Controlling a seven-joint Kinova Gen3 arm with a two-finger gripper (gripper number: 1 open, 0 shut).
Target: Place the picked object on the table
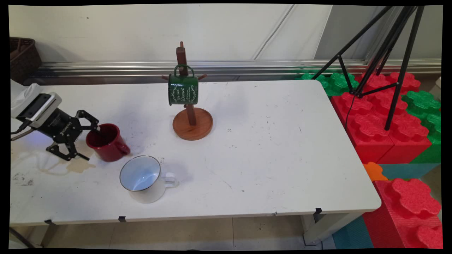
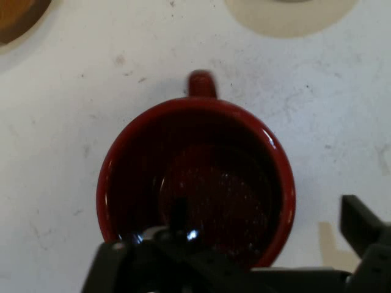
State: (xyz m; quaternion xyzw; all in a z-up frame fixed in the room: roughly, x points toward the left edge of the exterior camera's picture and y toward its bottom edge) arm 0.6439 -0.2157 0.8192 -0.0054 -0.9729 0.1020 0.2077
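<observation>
Red mug (image 1: pixel 107 142) is sitting at the table's (image 1: pixel 268 148) left, upright, with the gripper (image 1: pixel 84 143) straddling its rim wide open, one finger inside, holding nothing. Any sideways nudge risks pushing it into the white mug (image 1: pixel 143 179) just right and nearer.

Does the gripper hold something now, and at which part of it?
The gripper straddles the rim of the red mug, one finger inside and one outside, but it is wide open and holds nothing.
</observation>
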